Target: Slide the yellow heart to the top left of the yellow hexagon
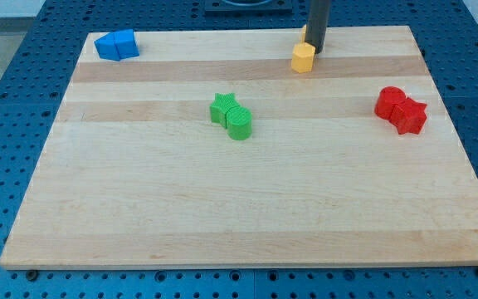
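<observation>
1. One camera is looking down at a slant from the near edge of the wooden board (247,208).
2. It is facing the far edge, taking in the whole board and the blue pegboard (23,108) around it.

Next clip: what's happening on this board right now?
A single arm with a dark rod is working at the view's top edge of the wooden board. My tip sits right behind a yellow block, apparently touching it; another yellow piece peeks out behind the rod, shape unclear. Blue blocks sit in the top-left corner, two green blocks near the middle, and red blocks at the right.
</observation>
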`<state>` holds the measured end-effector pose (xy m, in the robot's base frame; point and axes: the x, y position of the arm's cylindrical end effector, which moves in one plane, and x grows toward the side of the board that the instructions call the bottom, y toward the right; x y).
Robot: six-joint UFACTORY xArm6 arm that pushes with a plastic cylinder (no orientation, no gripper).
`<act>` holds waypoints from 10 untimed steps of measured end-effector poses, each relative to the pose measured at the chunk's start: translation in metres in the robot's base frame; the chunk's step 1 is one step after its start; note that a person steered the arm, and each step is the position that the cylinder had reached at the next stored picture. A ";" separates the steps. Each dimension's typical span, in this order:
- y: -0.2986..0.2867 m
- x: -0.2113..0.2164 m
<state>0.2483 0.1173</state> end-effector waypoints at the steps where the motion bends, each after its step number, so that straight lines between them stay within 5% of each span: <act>1: 0.056 0.000; 3: 0.088 -0.056; 7: -0.033 -0.025; 10: -0.056 -0.056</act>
<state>0.1924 0.0618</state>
